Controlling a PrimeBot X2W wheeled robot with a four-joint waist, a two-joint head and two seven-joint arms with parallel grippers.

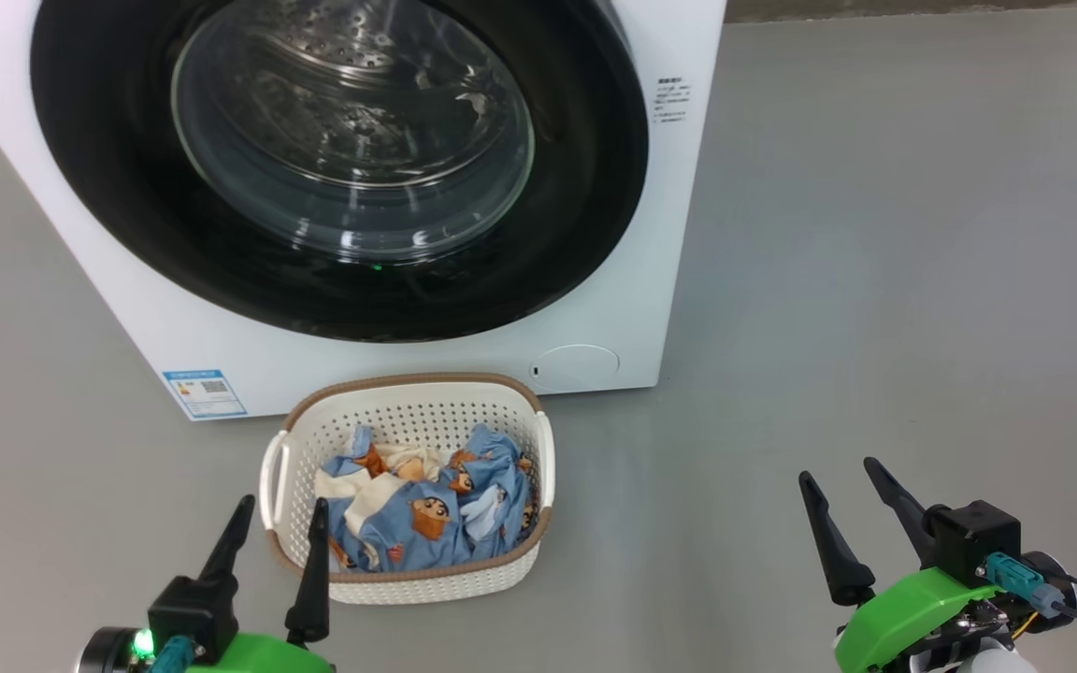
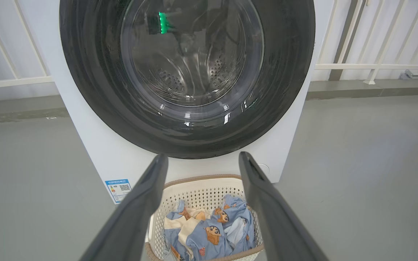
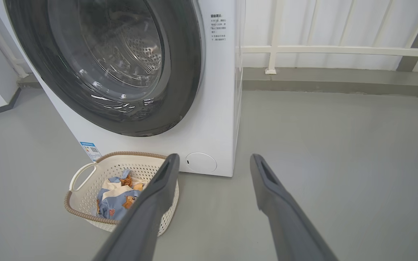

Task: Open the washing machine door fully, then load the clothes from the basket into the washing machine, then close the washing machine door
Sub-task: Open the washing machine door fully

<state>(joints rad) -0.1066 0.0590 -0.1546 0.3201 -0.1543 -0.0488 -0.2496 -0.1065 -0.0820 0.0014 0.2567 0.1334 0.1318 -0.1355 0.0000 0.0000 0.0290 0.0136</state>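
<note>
The first step is not yet done: the door (image 1: 351,140) sits shut and flush on the washer (image 1: 613,308), so my next move turns on where that door lies from each arm. It is ahead of and above both grippers. The left gripper (image 1: 282,505) points almost straight at the glass, with the basket (image 1: 408,381) just in front of its fingertips. The right gripper (image 1: 838,470) stands well off to the right, past the washer's right side, and sees the door at a slant. By my reading the left arm is nearer the door's face and the right is nearer its right rim. I cannot make out a handle or a hinge, so which rim to pull stays open. The door is round — no long axis to line up with.

Both grippers are spread wide and empty.

The basket stands on the floor just in front of the washer, below the door, with the clothes (image 1: 426,509) bunched inside.

Count: one washer, one door, one basket, two grippers — the clothes are one crumpled heap whose pieces I cannot separate.
</note>
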